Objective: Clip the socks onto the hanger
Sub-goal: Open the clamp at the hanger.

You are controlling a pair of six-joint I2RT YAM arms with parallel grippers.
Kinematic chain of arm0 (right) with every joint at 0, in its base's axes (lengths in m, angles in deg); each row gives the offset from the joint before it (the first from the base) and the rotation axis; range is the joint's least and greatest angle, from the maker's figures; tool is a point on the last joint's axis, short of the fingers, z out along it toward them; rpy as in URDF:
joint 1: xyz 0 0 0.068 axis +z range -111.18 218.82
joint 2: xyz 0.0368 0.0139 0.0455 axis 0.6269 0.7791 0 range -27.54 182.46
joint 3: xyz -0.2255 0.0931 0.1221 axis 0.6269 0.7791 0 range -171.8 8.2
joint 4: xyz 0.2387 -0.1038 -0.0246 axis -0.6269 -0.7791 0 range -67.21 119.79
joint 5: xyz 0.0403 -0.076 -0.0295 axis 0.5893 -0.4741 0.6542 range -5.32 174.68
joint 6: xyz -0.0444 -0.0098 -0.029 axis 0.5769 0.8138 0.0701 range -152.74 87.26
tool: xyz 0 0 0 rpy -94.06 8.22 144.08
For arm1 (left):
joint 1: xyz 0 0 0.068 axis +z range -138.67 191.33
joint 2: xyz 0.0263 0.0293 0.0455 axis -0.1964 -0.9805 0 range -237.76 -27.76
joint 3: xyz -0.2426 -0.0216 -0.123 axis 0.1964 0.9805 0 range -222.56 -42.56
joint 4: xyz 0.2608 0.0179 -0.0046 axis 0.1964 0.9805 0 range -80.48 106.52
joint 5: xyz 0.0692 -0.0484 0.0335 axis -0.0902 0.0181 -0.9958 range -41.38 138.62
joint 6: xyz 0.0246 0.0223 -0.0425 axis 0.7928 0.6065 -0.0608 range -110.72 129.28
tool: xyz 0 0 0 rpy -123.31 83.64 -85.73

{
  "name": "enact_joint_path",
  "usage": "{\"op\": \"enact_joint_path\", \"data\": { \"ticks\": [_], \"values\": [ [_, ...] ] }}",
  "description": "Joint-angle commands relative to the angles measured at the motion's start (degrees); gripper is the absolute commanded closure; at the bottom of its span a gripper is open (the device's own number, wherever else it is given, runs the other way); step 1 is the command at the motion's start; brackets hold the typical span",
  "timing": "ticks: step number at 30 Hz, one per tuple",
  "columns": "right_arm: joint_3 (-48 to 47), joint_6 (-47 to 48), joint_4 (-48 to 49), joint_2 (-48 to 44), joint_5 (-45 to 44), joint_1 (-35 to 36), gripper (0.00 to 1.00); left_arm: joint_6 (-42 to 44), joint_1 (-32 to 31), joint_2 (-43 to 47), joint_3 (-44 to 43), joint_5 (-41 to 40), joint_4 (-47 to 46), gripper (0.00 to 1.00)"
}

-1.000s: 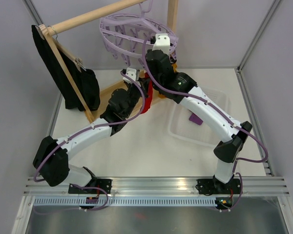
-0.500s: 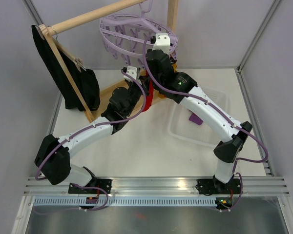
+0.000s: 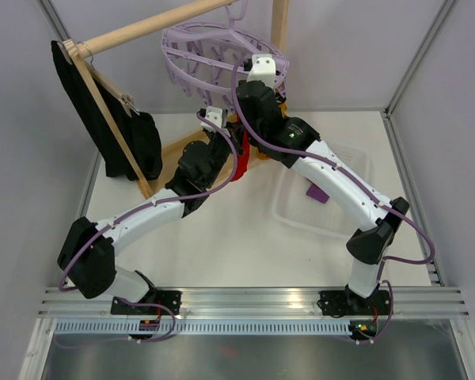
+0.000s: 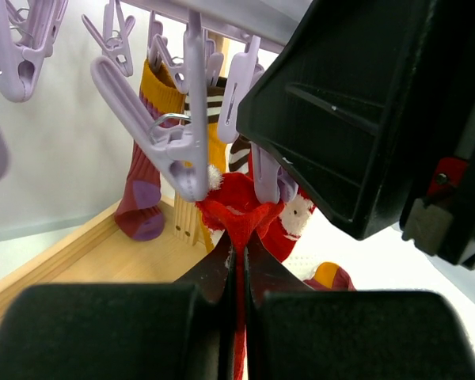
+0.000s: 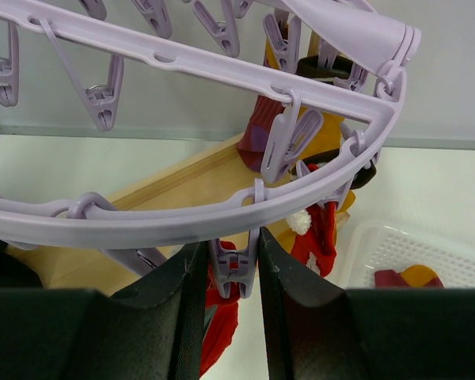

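Observation:
The round lavender hanger (image 3: 214, 47) hangs from the wooden rack; its ring (image 5: 222, 63) and pegs fill the right wrist view. My left gripper (image 4: 241, 253) is shut on a red sock (image 4: 241, 214) and holds its top edge up at a lavender peg (image 4: 191, 150). My right gripper (image 5: 231, 265) is shut on another peg (image 5: 233, 265) under the ring, squeezing its handles, with the red sock (image 5: 222, 324) just below. A mustard and maroon sock (image 4: 146, 182) and a red and white sock (image 5: 321, 229) hang clipped. In the top view the red sock (image 3: 239, 162) shows between both wrists.
A clear plastic bin (image 3: 332, 190) at right holds a maroon sock (image 3: 317, 192); it shows in the right wrist view (image 5: 427, 253) with a maroon and yellow sock (image 5: 408, 277). A black garment (image 3: 103, 119) hangs on a wooden hanger at left. The wooden rack base (image 4: 71, 253) lies below.
The left arm has crept slightly up and right toward the hanger with the red sock. The right arm holds almost still at the ring.

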Motion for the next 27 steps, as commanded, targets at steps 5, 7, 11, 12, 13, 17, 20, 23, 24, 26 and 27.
{"op": "enact_joint_path", "data": {
  "ticks": [5, 7, 11, 12, 13, 17, 20, 23, 24, 26, 27],
  "values": [
    [-2.6, -0.7, -0.9, -0.8, -0.1, 0.0, 1.0, -1.9, -0.2, 0.6, -1.4, -1.5, -4.2, 0.98],
    [-2.7, -0.6, -1.0, -0.9, -0.1, 0.0, 1.0, -2.1, -0.2, 0.5, -1.5, -1.6, -4.4, 0.98],
    [-2.9, -0.5, -1.0, -0.9, -0.1, 0.0, 1.0, -2.1, -0.2, 0.2, -1.4, -1.9, -4.1, 0.98],
    [-2.9, -0.4, -1.0, -0.9, -0.1, 0.0, 1.0, -2.2, -0.2, 0.3, -1.1, -2.0, -4.2, 0.98],
    [-2.9, -0.4, -1.1, -0.9, -0.1, 0.0, 1.0, -2.3, -0.2, 0.4, -1.0, -2.1, -4.3, 0.98],
    [-2.9, -0.5, -1.2, -0.9, -0.1, 0.0, 1.0, -2.4, -0.2, 0.5, -0.9, -2.0, -5.0, 0.98],
    [-2.9, -0.5, -1.2, -0.9, -0.2, 0.0, 1.0, -2.4, -0.2, 0.5, -1.3, -1.4, -5.0, 0.98],
    [-2.9, -0.5, -1.1, -0.8, 0.0, 0.0, 1.0, -2.6, -0.2, 0.5, -1.4, -0.8, -5.1, 0.98],
    [-2.9, -0.5, -1.0, -0.8, -0.1, 0.0, 1.0, -2.6, -0.2, 0.5, -1.5, -0.6, -5.0, 0.98],
    [-2.9, -0.5, -1.1, -0.8, 0.0, 0.0, 1.0, -2.8, -0.2, 0.5, -1.5, -0.6, -5.0, 0.98],
    [-2.9, -0.6, -1.1, -0.8, 0.1, 0.0, 1.0, -2.8, -0.2, 0.2, -1.6, -0.5, -5.0, 0.98]
  ]
}}
